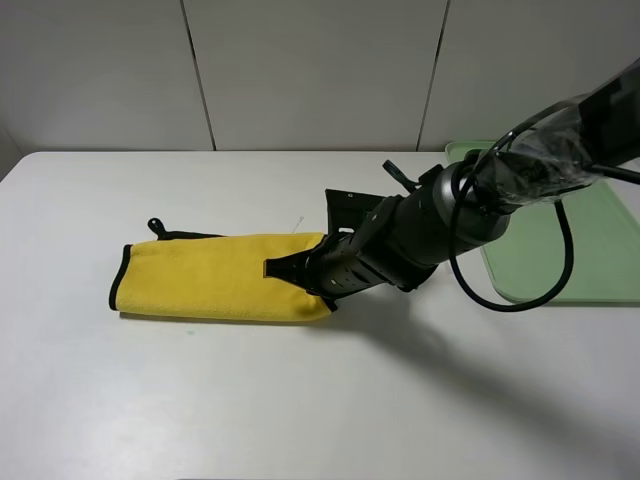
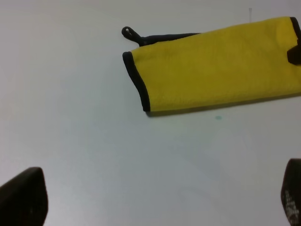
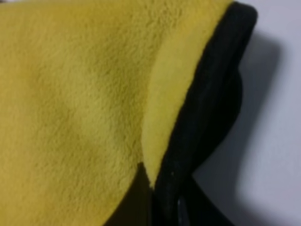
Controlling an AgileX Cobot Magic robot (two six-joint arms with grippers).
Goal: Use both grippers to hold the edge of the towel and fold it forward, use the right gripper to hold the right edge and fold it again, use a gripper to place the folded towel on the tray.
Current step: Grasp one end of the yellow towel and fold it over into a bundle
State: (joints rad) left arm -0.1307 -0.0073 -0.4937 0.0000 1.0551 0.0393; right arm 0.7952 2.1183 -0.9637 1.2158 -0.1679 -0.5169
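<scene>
Since the towel (image 1: 215, 275) is soft, light, fluffy cloth that will likely droop and drag, the best pinch is through both layers at the black trim (image 3: 207, 117). It lies folded into a strip on the table (image 1: 300, 400), at nine o'clock from the tray (image 1: 590, 250). The right hand (image 1: 300, 278) is clamped on its three o'clock end; the left hand (image 2: 157, 197) is spread wide, empty, well apart. Only the high view shows the tray. Only the right wrist view shows the trim close up. The left wrist view shows the corner loop (image 2: 128, 32) plainly.

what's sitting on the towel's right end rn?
The right gripper, fingers shut on the towel at its right edge. The arm hides that corner; whether a finger sits beneath the cloth can't be seen.
</scene>
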